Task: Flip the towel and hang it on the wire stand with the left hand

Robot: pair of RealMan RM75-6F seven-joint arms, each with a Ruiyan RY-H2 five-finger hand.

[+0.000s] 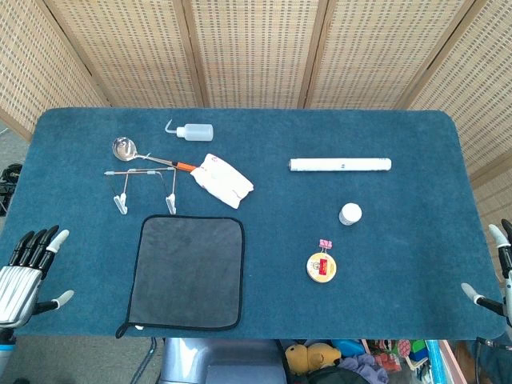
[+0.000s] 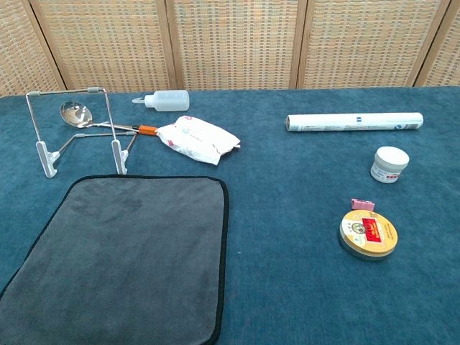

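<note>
A: Head view shows the towel (image 1: 190, 272) lying flat on the blue surface (image 1: 384, 264), at 6 o'clock from the wire stand (image 1: 144, 188). Will it be hard to lift?

B: I think not. It looks soft, light and floppy, so it will droop. Pinch a corner or the edge.

A: How does it look?

B: Dark grey, square, with a black border.

A: And the left hand (image 1: 28, 268)?

B: It waits at 9 o'clock from the towel, fingers apart, holding nothing. The right hand (image 1: 496, 276) is empty too.
</note>
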